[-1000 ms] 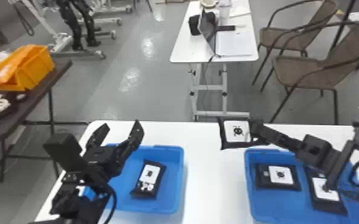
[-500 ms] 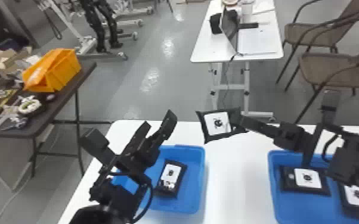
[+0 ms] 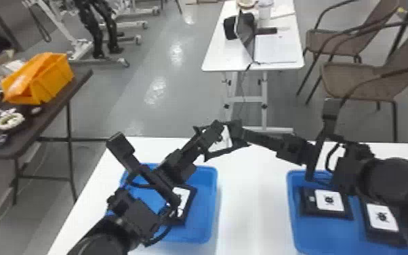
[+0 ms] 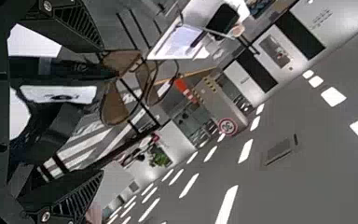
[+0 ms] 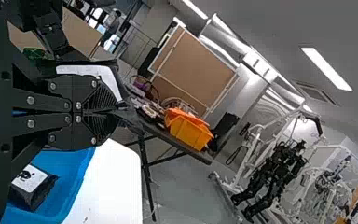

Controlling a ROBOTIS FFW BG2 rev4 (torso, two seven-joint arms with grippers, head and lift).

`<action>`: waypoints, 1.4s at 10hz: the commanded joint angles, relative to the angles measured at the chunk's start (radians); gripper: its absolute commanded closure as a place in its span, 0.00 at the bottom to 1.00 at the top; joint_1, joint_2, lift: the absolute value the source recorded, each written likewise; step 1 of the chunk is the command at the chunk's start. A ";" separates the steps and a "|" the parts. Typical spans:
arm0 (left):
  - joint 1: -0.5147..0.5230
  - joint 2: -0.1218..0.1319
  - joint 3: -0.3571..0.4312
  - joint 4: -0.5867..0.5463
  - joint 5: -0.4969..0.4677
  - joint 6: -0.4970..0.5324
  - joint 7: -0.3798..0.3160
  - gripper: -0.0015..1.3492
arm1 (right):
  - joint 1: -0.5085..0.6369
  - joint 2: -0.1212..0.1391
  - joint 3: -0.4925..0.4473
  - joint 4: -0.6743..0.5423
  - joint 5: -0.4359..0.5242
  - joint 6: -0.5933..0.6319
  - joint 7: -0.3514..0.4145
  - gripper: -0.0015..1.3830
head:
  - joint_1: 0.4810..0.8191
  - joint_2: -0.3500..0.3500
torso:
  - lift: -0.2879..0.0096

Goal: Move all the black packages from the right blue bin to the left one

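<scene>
In the head view my right gripper (image 3: 238, 131) is shut on a black package (image 3: 226, 139) above the table between the bins. My left gripper (image 3: 210, 136) reaches that package from the other side. The left wrist view has my left gripper (image 4: 98, 109) open, its fingers wide apart either side of the package (image 4: 58, 94). From the right wrist, the right gripper (image 5: 86, 113) pinches the package (image 5: 91, 71). The left blue bin (image 3: 210, 217) holds one package (image 3: 189, 200), partly behind the left arm; the right blue bin (image 3: 318, 237) holds two, one (image 3: 328, 200) beside another (image 3: 381, 217).
Both bins stand on the white table (image 3: 252, 203), with bare tabletop between them. A dark side table (image 3: 54, 98) with an orange crate (image 3: 44, 79) is at the left. Beyond are a white desk (image 3: 213, 57) and brown chairs (image 3: 366, 79).
The left gripper has swung from over the left bin to the held package, staying open. The right gripper keeps its hold, and the package has turned. The head view has shifted, so the scene sits farther right.
</scene>
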 commanded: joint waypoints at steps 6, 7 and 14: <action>-0.020 -0.036 0.067 0.003 0.028 0.213 0.019 0.91 | -0.037 0.012 0.037 0.066 -0.006 -0.040 0.029 0.93 | 0.63 0.77 | 0.83; -0.008 -0.039 0.058 0.003 0.018 0.153 0.019 0.91 | -0.037 0.012 0.037 0.071 -0.006 -0.042 0.029 0.93 | 0.63 0.78 | 0.83; 0.061 -0.021 0.098 0.000 -0.347 0.008 0.010 0.91 | 0.052 0.010 -0.048 0.000 0.120 -0.077 0.060 0.09 | 0.63 0.83 | 0.83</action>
